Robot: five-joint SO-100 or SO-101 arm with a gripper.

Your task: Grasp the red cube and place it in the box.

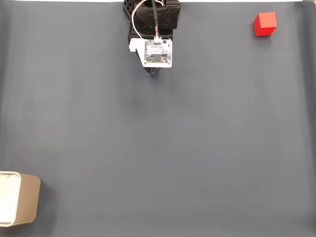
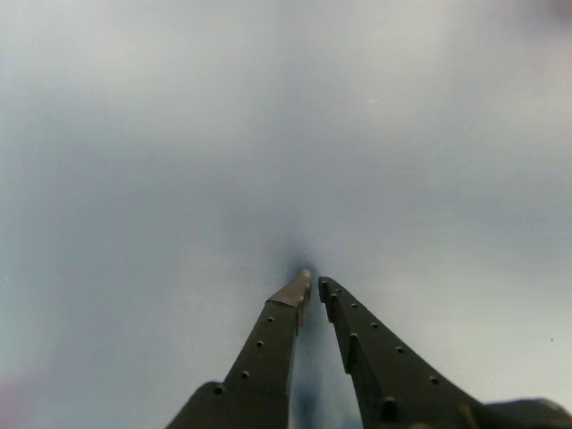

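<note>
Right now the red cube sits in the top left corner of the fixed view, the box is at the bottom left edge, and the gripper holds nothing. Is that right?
Not quite. In the fixed view the red cube sits in the top right corner, not the top left. The rest stands: the box is at the bottom left edge, and the wrist view shows the gripper nearly closed with nothing between its fingers.

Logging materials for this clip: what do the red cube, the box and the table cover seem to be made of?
The red cube: probably plastic or painted wood; its faces are even, matte and bright red. The box: likely cardboard, with tan, dull outer walls, rounded corners and a white inside. The table cover: a dark grey matte sheet, perhaps fabric or paper; no glare or visible texture.
</note>
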